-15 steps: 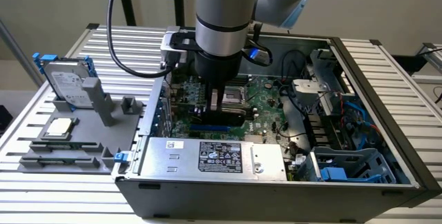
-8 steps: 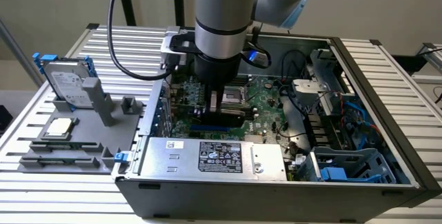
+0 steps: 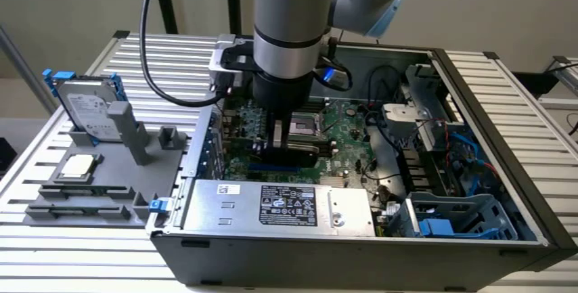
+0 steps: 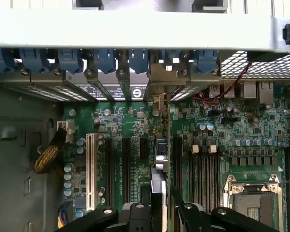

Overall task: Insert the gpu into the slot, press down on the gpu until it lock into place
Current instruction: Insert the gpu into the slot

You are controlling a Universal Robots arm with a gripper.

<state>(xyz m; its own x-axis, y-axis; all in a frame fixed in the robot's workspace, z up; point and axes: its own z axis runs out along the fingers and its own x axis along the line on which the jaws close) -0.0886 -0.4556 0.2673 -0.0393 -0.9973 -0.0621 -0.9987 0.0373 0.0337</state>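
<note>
My gripper [image 3: 291,145] reaches down into the open computer case [image 3: 505,171] over the green motherboard [image 3: 348,144]. In the wrist view the gripper [image 4: 160,205] is shut on the gpu [image 4: 159,164], a thin dark card seen edge-on and standing upright between the two black fingers [image 4: 135,215]. The card's metal bracket [image 4: 159,92] reaches the case's rear slot openings. A short stretch of the blue slot [image 3: 271,169] shows just below the gripper. Whether the card's lower edge is seated in the slot is hidden.
A silver hard drive [image 3: 86,107] with a blue frame and a processor [image 3: 77,166] rest on a grey fixture at the exterior view's left. The power supply [image 3: 280,205] lies in front, a blue drive cage [image 3: 451,218] beside it. The processor socket [image 4: 251,203], black slots [image 4: 108,169] and a white slot [image 4: 91,169] flank the card.
</note>
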